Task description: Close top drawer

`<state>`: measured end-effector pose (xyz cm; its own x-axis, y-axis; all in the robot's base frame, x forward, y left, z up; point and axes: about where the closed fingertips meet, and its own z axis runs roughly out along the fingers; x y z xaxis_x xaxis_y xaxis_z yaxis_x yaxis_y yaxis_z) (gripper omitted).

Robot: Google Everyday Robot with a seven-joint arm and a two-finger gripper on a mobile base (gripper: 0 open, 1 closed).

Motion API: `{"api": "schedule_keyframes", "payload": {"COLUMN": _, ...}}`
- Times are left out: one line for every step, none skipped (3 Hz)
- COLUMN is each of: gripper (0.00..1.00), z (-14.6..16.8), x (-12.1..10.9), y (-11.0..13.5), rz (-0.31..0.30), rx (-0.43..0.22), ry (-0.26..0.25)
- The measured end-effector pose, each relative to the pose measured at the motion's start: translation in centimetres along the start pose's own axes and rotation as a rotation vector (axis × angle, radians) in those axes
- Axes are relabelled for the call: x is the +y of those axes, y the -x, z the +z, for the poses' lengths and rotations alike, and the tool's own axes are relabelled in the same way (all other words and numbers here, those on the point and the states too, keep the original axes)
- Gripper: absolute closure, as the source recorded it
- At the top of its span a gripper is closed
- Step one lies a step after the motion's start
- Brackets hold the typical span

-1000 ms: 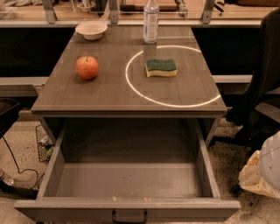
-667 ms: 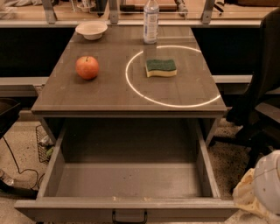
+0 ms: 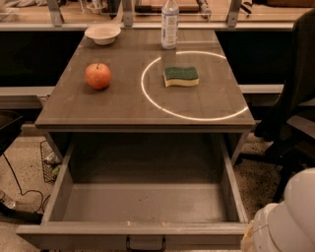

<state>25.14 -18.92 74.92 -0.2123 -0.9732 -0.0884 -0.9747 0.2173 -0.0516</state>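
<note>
At lower right, white rounded bulk of the robot arm (image 3: 289,216), sunk lower against the frame edge than a second ago and shifted slightly toward the drawer's right front corner. Hand itself not showing, only this bulk, just beside that corner; released or clenched, impossible to tell.

Below the desk (image 3: 123,106), top drawer (image 3: 142,202) pulled fully out toward the camera, exactly as before, inside bare, grey-brown floor and side walls in plain sight. Small dark pull handle (image 3: 145,243) at the middle of the front panel, partly cut off by the bottom edge.

On the desk, nothing moved since the earlier pictures. Red apple (image 3: 98,76) on the left half. Green-topped yellow sponge (image 3: 181,76) right of centre, lying inside a bright ring of light (image 3: 197,118) across the right half. Clear plastic bottle (image 3: 170,24) upright near the back edge, just outside the ring. Shallow white bowl (image 3: 102,33) at the back left.

Behind the desk, a pale ledge with metal uprights (image 3: 54,12). To the right, a dark office chair (image 3: 295,88), well apart from the sponge. Underneath, speckled light floor (image 3: 261,162); on the left, a wire basket (image 3: 48,160) beside the drawer's side wall and a black cable (image 3: 19,189) trailing over the floor.
</note>
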Motion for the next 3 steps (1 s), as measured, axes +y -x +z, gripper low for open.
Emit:
{"api": "schedule_keyframes", "payload": {"gripper": 1.00, "z": 3.8, "x": 0.9, "y": -0.5, "rz": -0.030, "rx": 0.029, "ry": 0.035}}
{"api": "schedule_keyframes", "payload": {"gripper": 1.00, "z": 6.4, "x": 1.4, "y": -0.8, "rz": -0.052, "rx": 0.038, "ry": 0.060}}
{"api": "schedule_keyframes", "payload": {"gripper": 1.00, "z": 8.3, "x": 1.2, "y": 0.0, "rz": -0.086, "rx": 0.032, "ry": 0.080}}
